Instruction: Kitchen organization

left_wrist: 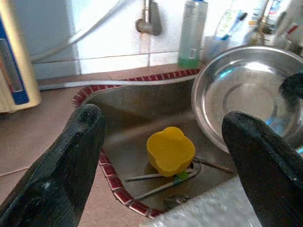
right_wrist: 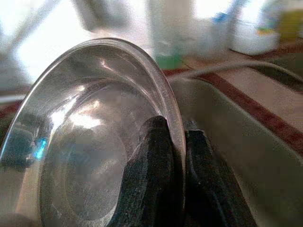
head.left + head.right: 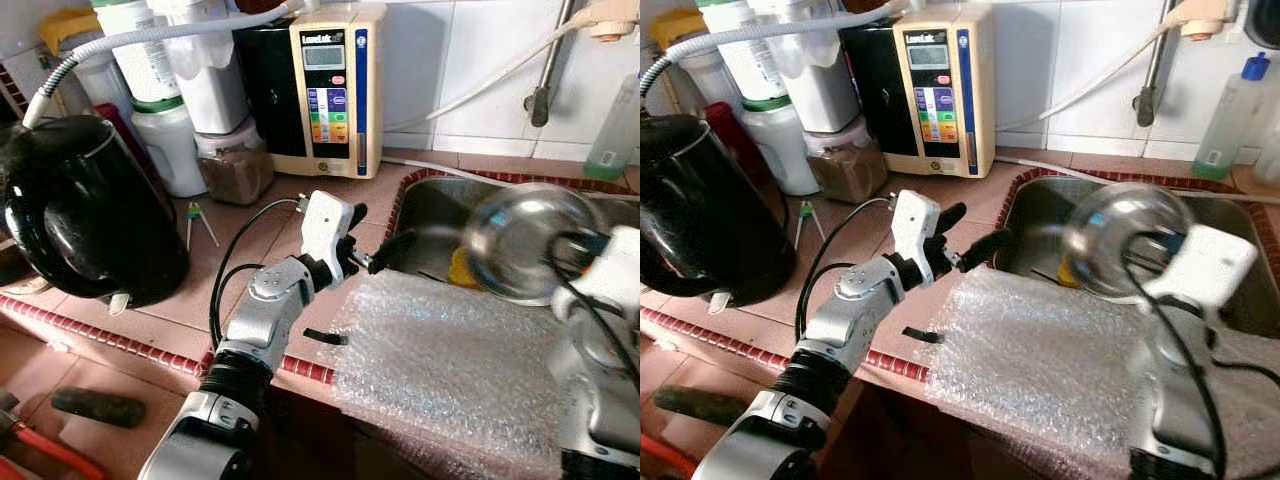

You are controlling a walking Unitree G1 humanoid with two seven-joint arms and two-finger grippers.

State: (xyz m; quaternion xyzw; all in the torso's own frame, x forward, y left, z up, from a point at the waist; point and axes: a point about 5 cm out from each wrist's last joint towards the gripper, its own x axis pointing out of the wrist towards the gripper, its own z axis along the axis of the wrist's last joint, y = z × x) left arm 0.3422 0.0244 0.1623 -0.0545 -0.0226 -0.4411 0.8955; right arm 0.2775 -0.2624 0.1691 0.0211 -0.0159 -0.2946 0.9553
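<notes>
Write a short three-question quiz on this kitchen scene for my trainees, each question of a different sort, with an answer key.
1. True or false: the right gripper is shut on the rim of the steel bowl.
2. What lies in the sink below the bowl? A) a yellow cup B) a red plate C) a blue sponge
3. Fill in: the left gripper hovers at the sink's edge with its fingers ____.

Key
1. True: one finger sits inside the rim, one outside.
2. A: the cup rests on some utensils.
3. Open: they are spread wide, holding nothing.
</notes>
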